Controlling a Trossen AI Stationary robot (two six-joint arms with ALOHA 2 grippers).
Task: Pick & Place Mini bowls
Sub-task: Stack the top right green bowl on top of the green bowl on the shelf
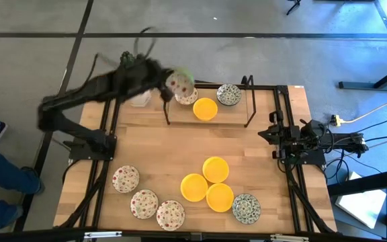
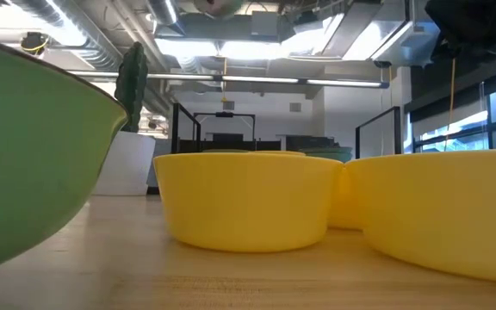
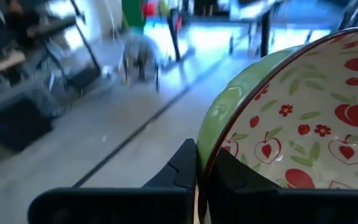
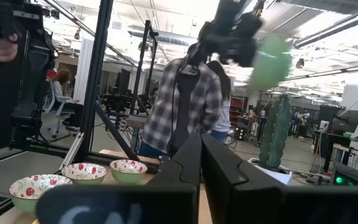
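High view shows our left gripper (image 1: 168,79) clamped on the rim of a red-patterned mini bowl (image 1: 179,84), carried in the air above the far shelf (image 1: 237,107). We judge the thin rim hold may slip and drop it on the yellow bowl (image 1: 205,108). Our right gripper (image 1: 266,134) waits shut at the wooden table (image 1: 160,151) edge. A person (image 4: 188,106) stands behind.

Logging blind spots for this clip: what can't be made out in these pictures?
- High view: left gripper and its red-patterned bowl are motion-blurred; grip point unclear.
- Low view: yellow bowls and a green-sided bowl block the table behind them.
- Left wrist view: the bowl is cut by the edge.
- Right wrist view: shut right gripper hides the table centre.
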